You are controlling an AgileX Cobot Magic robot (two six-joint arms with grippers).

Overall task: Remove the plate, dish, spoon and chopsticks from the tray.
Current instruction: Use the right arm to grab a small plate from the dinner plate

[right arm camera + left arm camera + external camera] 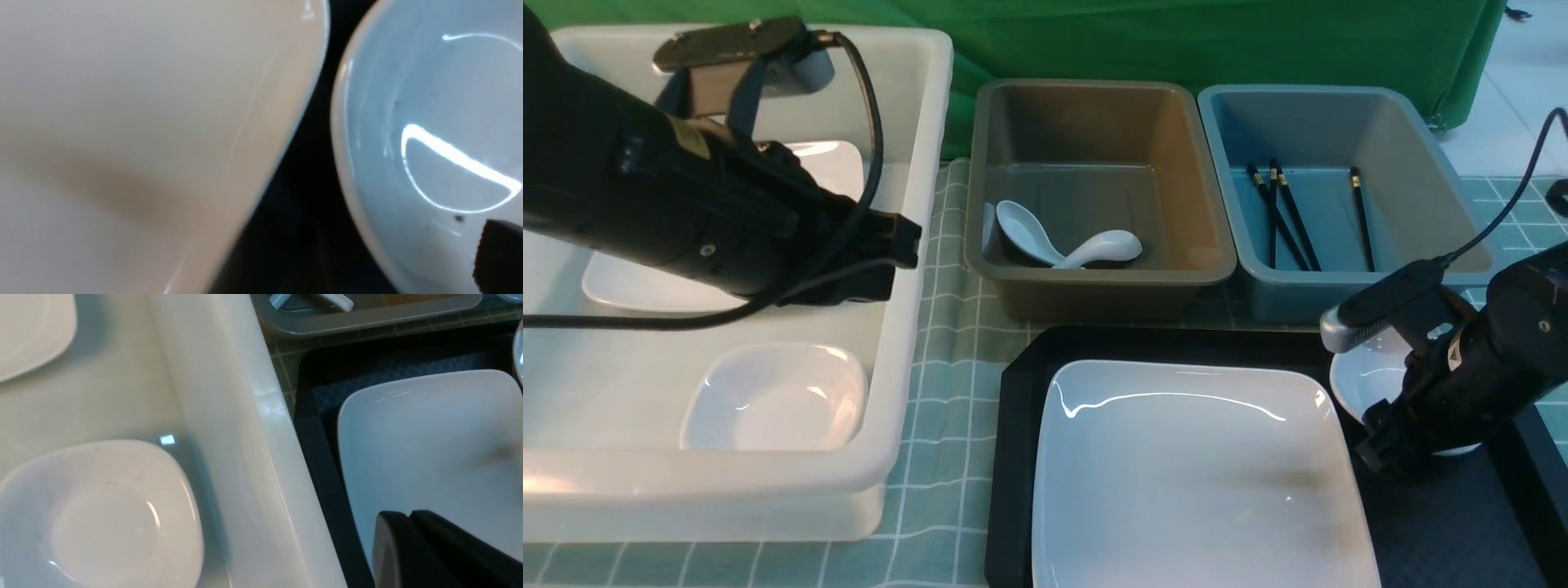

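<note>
**A:** How are the arms placed?

**B:** The left arm [686, 212] slants down over the white tub [915, 163]; the left gripper [907, 245] points toward the brown bin [980, 163]; its fingers [408, 539] are pressed together with nothing between them. The right arm [1486, 359] tilts steeply down onto the tray [1021, 457]; the right gripper [1380, 445] sits at the near edge of the dish [1368, 380]; one fingertip [498, 253] shows over the dish's inside, and those jaws are spread, not gripping.

**A:** And the containers?

**B:** The tub holds a second plate [829, 167], partly behind the arm, and a second dish [776, 396] nearer the camera; the brown bin holds two spoons [1025, 233]; the blue bin [1421, 163] holds the chopsticks [1274, 212]; the tray carries the plate [1201, 474], with the dish just beside its far right corner, not touching.

**A:** Which way do they lie?

**B:** The chopsticks run from the bin's far wall toward its near wall, gold bands at the far ends; three fan together, one lies apart to their right; the spoons' bowls sit apart while their handles meet near the bin's front wall.
</note>
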